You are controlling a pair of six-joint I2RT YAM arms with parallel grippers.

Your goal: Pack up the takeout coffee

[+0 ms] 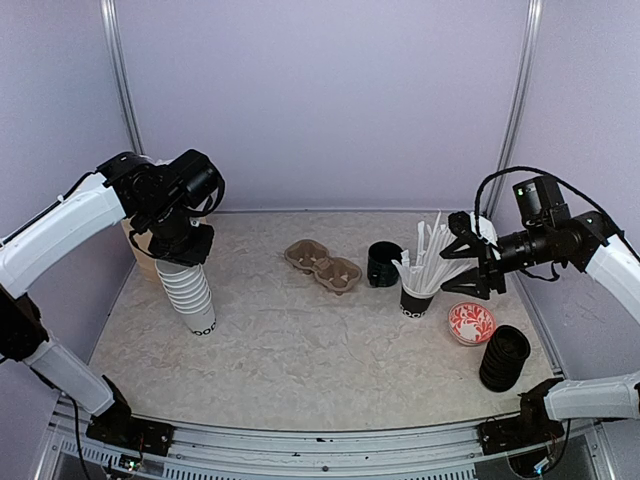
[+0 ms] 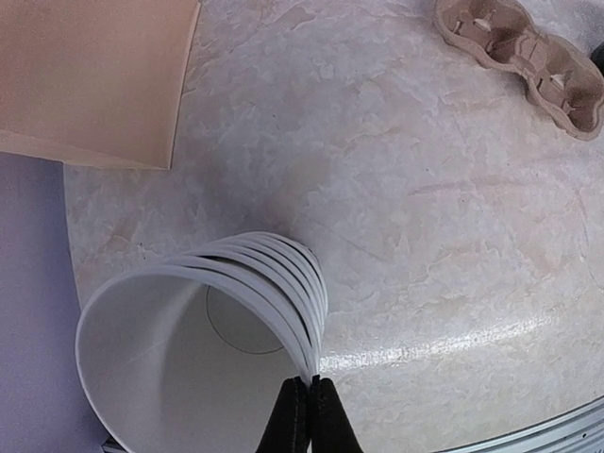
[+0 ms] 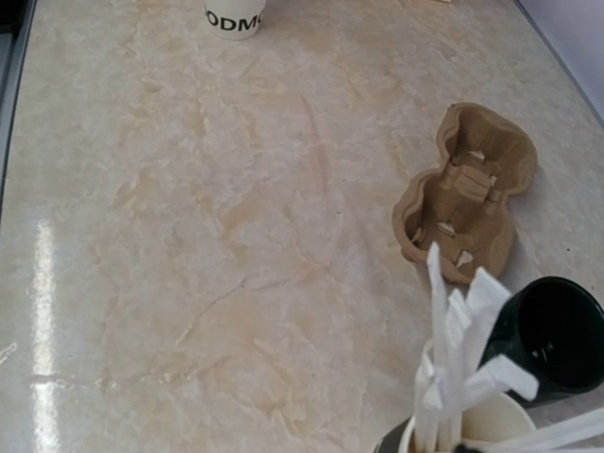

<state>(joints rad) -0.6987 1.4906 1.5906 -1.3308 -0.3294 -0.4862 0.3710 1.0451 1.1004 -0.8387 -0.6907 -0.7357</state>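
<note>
Marbled table (image 1: 300, 350), cup stack (image 1: 190, 295) at left.
Top cup (image 2: 170, 368) is pinched at its rim by left gripper (image 2: 309, 387); best lifted straight, so nested cups are left behind.

The moulded tray (image 1: 322, 266) is matt, rough brown pulp. Left of it, the stacked cups (image 1: 190, 295) are smooth white paper. Right of it, the lids (image 1: 503, 357) look like ribbed black plastic. The tabletop (image 1: 300, 350) under it has a marbled, glossy sheen.
</note>
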